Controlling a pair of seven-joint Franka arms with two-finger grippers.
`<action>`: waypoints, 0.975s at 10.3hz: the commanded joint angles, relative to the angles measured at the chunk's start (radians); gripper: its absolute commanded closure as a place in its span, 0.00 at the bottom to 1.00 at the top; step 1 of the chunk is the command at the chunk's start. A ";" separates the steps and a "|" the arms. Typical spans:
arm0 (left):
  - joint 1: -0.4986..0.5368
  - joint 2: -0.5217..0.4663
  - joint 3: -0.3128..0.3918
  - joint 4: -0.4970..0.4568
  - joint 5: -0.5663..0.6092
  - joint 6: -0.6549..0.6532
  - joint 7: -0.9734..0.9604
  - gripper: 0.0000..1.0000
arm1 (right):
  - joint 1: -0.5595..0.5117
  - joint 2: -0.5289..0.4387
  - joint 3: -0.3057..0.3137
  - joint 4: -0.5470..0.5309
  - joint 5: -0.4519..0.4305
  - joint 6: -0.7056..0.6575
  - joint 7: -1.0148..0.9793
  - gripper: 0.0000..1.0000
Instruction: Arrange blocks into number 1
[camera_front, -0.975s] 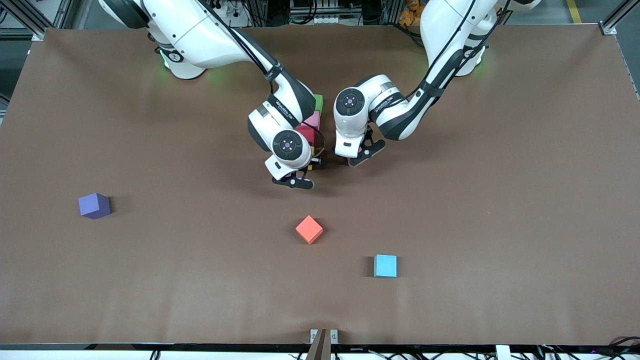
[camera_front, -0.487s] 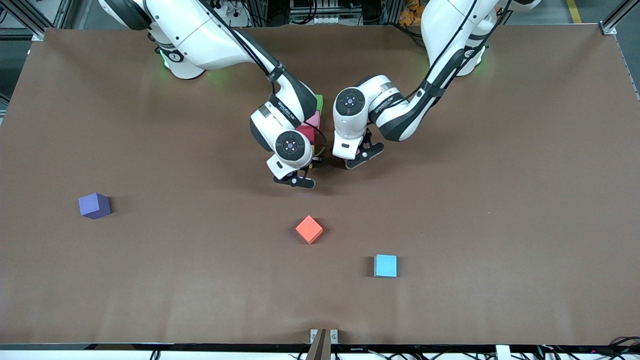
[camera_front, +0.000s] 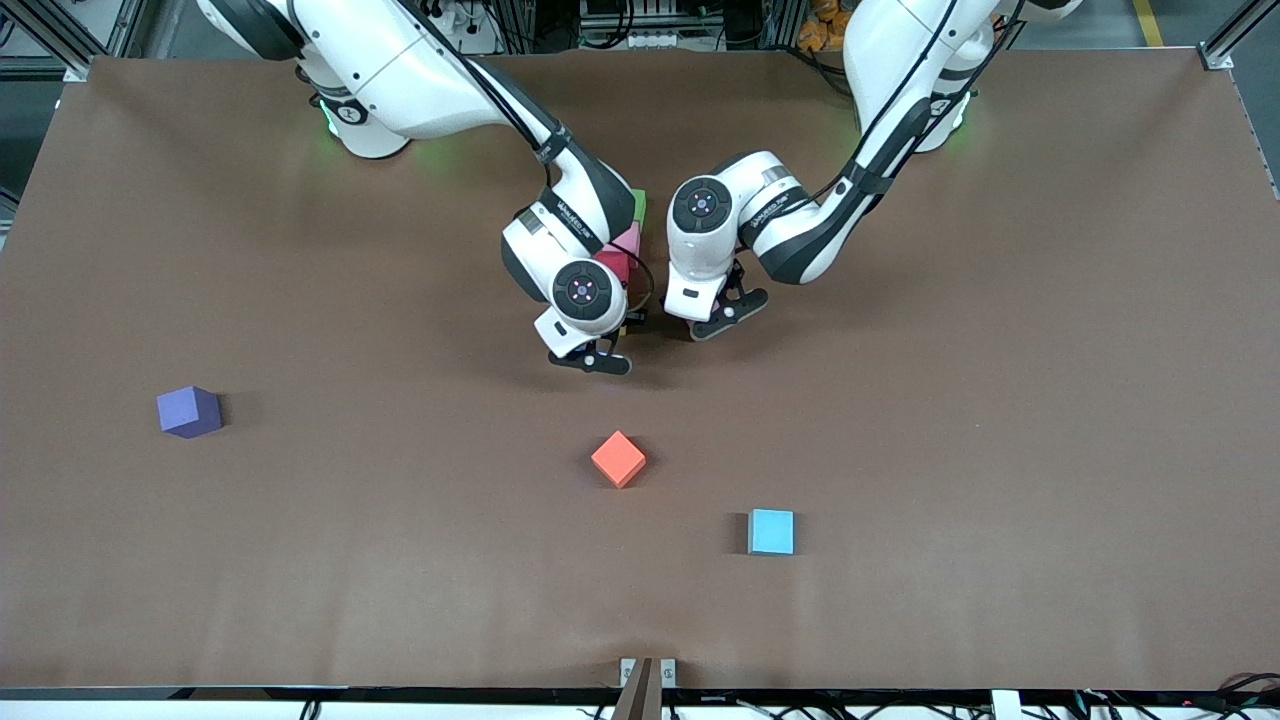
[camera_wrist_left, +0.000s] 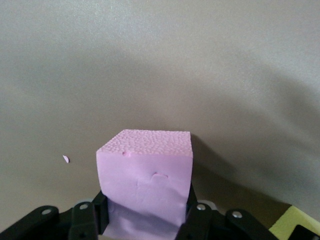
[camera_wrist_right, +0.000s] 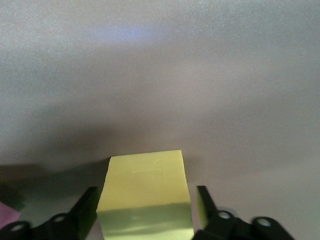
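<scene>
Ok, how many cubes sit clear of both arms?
3: purple cube toward the right arm's end, orange cube mid-table, light blue cube nearest the front camera. More hide under the arms.

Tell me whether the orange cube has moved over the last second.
No. The orange cube sits at the same spot on the table, the same way off the light blue cube.

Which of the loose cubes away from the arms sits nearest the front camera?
The light blue cube; it lies nearer that camera than the orange cube and the purple cube.
</scene>
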 joint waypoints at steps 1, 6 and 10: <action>0.005 -0.011 -0.002 0.000 0.001 -0.002 0.041 1.00 | -0.027 -0.031 0.002 0.019 -0.009 -0.012 0.006 0.00; 0.006 -0.044 -0.005 -0.005 0.002 -0.012 0.064 1.00 | -0.247 -0.242 -0.007 0.018 -0.011 -0.223 -0.124 0.00; -0.009 -0.018 -0.004 0.095 0.002 -0.034 0.133 1.00 | -0.383 -0.308 -0.166 0.010 -0.022 -0.376 -0.438 0.00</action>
